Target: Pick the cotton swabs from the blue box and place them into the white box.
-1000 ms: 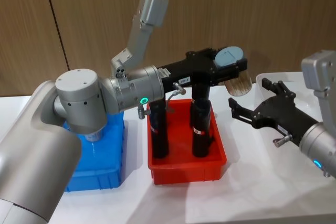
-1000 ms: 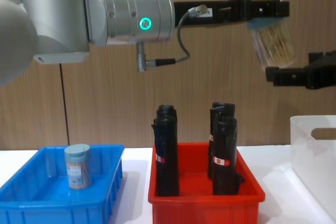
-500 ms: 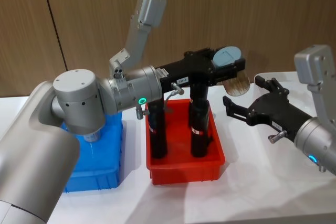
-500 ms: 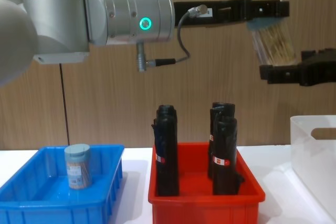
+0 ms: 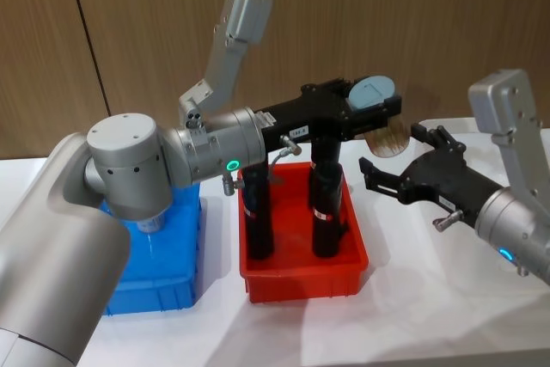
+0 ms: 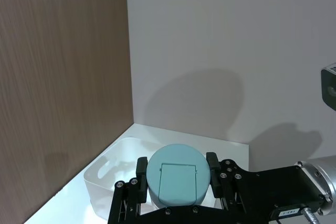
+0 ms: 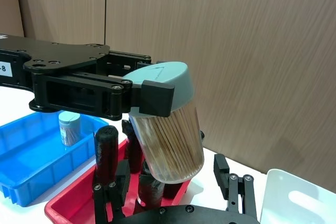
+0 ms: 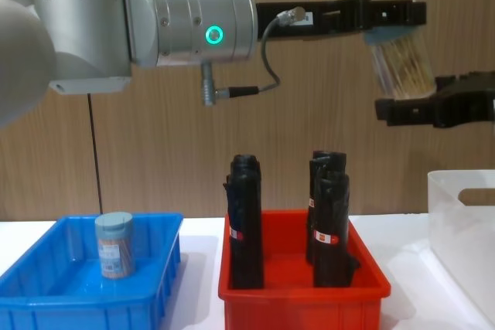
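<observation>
While the left gripper (image 5: 371, 102) reaches out high above the far right corner of the red bin (image 8: 302, 307), its jaws are pinching one jar of cotton swabs (image 5: 388, 137) by the pale lid. The clear body hangs below at a tilt. The right gripper (image 5: 391, 158) is level with the lower end of that jar and just beside it, its jaws spread wide and, as far as we can tell, not touching the plastic. We read this as a hand-over in mid-air, with the white box (image 8: 456, 226) waiting on the surface (image 5: 430, 315) to the right. A second jar (image 8: 114, 245) stands upright in the blue box (image 8: 46, 299).

What worries us is the exchange itself. The jar is gripped only at the lid, so a nudge from the right jaws could swing the tilted body or twist it out of the pinch. If the left jaws let go before the right ones have a firm hold, the jar would probably drop among the black rolls (image 8: 246, 222) in the red bin or onto the surface. A grip taken low on the smooth, slanted wall might slip. The two grippers are close together, so a misjudged approach could knock one against the other.
</observation>
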Controlling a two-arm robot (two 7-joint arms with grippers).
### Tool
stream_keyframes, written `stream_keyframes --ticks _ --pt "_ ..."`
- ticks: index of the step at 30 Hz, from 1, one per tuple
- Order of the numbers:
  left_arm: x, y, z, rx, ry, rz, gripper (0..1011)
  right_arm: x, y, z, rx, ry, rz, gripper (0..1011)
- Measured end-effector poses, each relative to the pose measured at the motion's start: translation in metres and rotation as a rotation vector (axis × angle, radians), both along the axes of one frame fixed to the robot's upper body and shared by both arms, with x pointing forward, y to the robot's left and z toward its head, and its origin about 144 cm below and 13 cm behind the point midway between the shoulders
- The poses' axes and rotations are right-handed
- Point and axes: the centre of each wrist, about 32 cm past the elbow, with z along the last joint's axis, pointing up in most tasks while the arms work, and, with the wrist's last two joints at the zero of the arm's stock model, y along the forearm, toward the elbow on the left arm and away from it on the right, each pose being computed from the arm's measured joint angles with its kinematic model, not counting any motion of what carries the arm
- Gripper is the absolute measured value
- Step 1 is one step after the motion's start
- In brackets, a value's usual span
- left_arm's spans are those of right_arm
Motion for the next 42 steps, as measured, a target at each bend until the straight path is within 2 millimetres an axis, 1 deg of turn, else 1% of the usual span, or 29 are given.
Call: stream_keyframes --ticks 13,17,18,22,23,25,26,27,37,39,40,41,42 --pt "0.0 0.0 0.0 0.0 0.0 0.0 671 0.005 0.003 0.005 -0.02 -0.004 -0.001 997" --pt "0.0 0.0 0.0 0.0 0.0 0.0 671 0.007 0.003 0.006 -0.024 -0.004 0.0 933" --pt "0.0 0.0 0.0 0.0 0.0 0.0 671 0.007 0.003 0.006 -0.025 -0.004 0.0 890" --pt "0.0 0.0 0.0 0.0 0.0 0.0 671 0.008 0.004 0.007 -0.029 -0.006 -0.001 786" --pt "0.0 0.0 0.0 0.0 0.0 0.0 671 0.008 0.004 0.007 -0.03 -0.006 -0.001 747" --pt "0.0 0.0 0.0 0.0 0.0 0.0 671 0.009 0.004 0.008 -0.03 -0.007 -0.001 708" --pt "0.0 0.0 0.0 0.0 0.0 0.0 671 0.009 0.004 0.008 -0.03 -0.007 0.0 653" --pt "0.0 0.0 0.0 0.0 0.0 0.0 671 0.009 0.005 0.008 -0.031 -0.007 -0.001 642" --pt "0.0 0.0 0.0 -0.001 -0.001 0.001 671 0.01 0.005 0.009 -0.029 -0.011 -0.005 640" --pt "0.0 0.0 0.0 0.0 0.0 0.0 689 0.01 0.005 0.009 -0.029 -0.012 -0.007 640" --pt "0.0 0.0 0.0 0.0 0.0 0.0 741 0.01 0.005 0.009 -0.028 -0.015 -0.01 640" --pt "0.0 0.0 0.0 0.0 0.0 0.0 758 0.01 0.005 0.009 -0.028 -0.016 -0.01 640" --pt "0.0 0.0 0.0 0.0 0.0 0.0 797 0.01 0.005 0.01 -0.027 -0.017 -0.011 640"
